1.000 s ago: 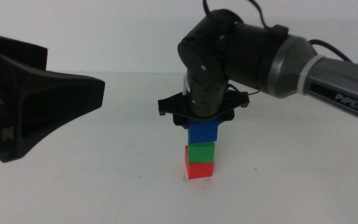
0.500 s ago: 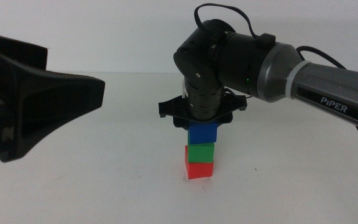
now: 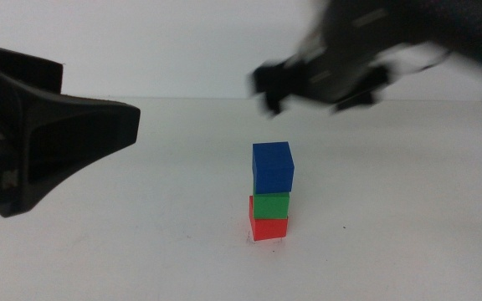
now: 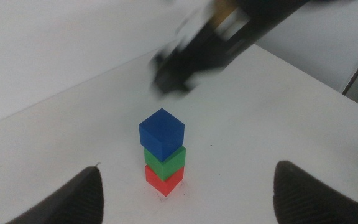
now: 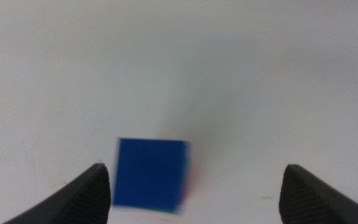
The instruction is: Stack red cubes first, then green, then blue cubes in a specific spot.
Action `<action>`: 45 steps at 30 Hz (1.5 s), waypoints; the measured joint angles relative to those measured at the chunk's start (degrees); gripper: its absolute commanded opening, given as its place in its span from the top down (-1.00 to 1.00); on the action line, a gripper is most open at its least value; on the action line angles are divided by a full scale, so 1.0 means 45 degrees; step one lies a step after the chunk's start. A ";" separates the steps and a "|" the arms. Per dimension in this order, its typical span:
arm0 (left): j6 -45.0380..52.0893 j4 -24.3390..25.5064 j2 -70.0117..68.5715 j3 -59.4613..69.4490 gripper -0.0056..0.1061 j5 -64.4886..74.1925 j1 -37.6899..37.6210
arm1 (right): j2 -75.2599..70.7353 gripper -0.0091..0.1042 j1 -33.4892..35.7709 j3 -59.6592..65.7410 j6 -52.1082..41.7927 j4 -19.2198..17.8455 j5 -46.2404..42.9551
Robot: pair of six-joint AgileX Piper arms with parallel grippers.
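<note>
Blue cube (image 3: 272, 166) atop green (image 3: 270, 206), red (image 3: 268, 227); R gripper (image 3: 325, 79) prob. clear.

A second ago my right tool (image 3: 320, 84) was low down, its two sides squeezing the blue cube (image 3: 273, 166) on top of the pile. Now it is up high and off to the right, far from the cubes, and it looks blurry. Its two sides are wide apart and hold nothing. The blue cube now sits by itself on the green cube (image 3: 270, 206). Nothing touches it from above or from the sides any more.
</note>
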 measured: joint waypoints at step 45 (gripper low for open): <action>0.0000 0.0468 -0.5051 0.8397 -0.78 -0.5834 0.4421 | -1.4877 -0.78 -0.8113 1.5588 -0.9564 0.6461 -1.1574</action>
